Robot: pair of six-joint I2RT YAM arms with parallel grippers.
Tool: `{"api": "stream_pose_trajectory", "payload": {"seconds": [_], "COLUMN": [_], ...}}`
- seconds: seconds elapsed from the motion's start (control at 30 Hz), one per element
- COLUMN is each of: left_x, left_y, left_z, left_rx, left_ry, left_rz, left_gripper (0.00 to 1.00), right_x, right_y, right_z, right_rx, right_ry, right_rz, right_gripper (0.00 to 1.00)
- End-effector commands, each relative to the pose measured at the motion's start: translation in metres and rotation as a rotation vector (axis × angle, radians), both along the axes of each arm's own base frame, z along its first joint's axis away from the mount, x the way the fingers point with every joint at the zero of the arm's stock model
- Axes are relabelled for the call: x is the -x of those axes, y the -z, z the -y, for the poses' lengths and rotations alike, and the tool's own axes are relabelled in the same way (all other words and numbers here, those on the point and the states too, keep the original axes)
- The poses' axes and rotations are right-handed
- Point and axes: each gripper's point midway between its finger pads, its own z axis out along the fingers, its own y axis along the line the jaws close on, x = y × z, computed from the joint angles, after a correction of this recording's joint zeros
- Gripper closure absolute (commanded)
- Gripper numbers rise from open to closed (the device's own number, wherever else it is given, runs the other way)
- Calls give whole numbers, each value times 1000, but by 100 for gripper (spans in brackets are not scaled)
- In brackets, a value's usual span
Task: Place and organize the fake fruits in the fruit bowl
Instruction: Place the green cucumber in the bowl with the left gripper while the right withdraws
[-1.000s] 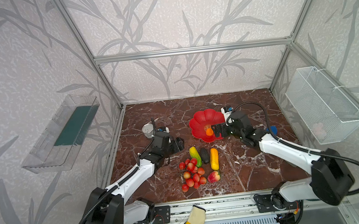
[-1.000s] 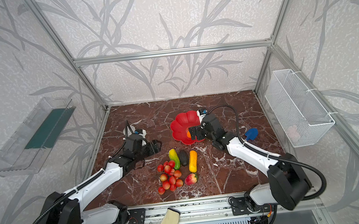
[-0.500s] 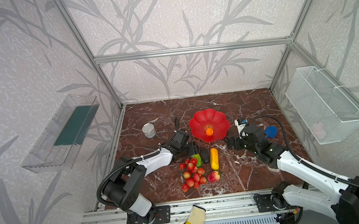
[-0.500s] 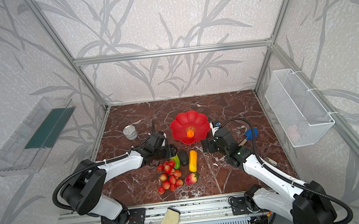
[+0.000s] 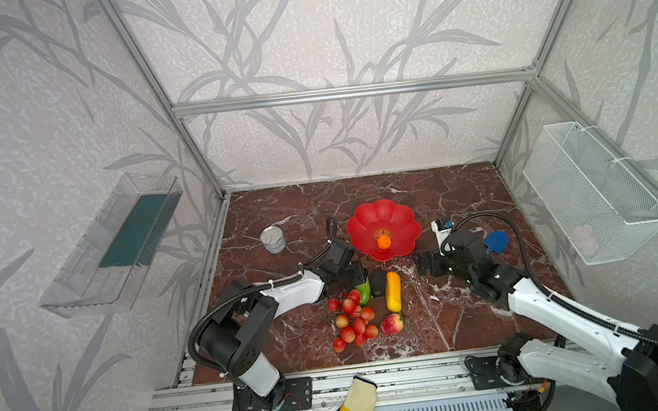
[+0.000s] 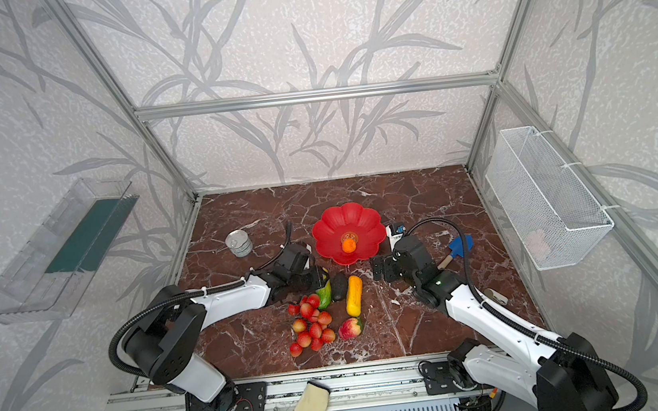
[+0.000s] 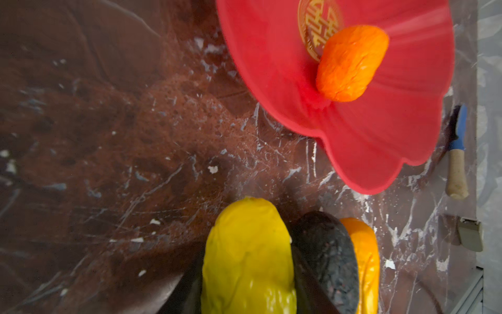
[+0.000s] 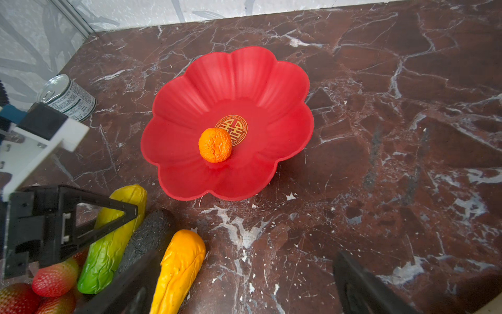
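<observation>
Gripping the yellow-green oblong (image 7: 247,258) with the left gripper (image 5: 355,276), jaws clenched on both flanks toward the bowl-ward half. Not yet lifted off the worktop (image 5: 289,202); lying between centre and front edge, just beside and seemingly touching the dark blackish oval (image 8: 146,236). Keeping the right gripper (image 5: 425,265) empty, jaws spread wide, just beside the fruit bowl (image 8: 244,62) on the side toward the right edge. Already holding the orange ball (image 8: 215,145) at bowl centre, partly over the gold emblem. Awaiting on the worktop: yellow-orange oblong (image 8: 179,266), cluster of small red berries (image 5: 352,321), red-yellow apple (image 5: 392,324), all nearer the front edge. Recommended handling: lift straight up before travelling, so as not to drag the oval or scatter the berries; clear the scalloped rim with margin; lay lengthwise in a petal beside the ball, never on it; release low to prevent rolling. Likely smooth plastic gripped off-centre, so expect some droop; keep level.
</observation>
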Motion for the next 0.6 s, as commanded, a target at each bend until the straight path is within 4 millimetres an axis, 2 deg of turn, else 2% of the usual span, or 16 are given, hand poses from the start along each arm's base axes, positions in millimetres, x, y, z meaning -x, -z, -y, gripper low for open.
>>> {"api": "stream_pose_trajectory", "payload": {"seconds": [0.0, 0.17, 0.27, 0.4, 0.57], "left_x": [-7, -12, -23, -51, -92], "left_y": [-42, -92, -107, -108, -84], "left_z": [-5, -15, -11, 9, 28], "left_rx": [45, -6, -104, -156, -200], "left_ry": [-30, 16, 97, 175, 202], "left_rz": [123, 259, 292, 278, 233], "left_gripper": [68, 67, 67, 67, 67], "right_x": [-2, -2, -2, 5, 21], "right_y": [5, 11, 19, 31, 45], "right_z": [2, -5, -11, -23, -39], "right_rx": [11, -12, -30, -76, -84], "right_ry": [5, -15, -28, -58, -87], "right_rz": [7, -20, -43, -121, -161], "right_gripper": [1, 1, 1, 3, 5]}}
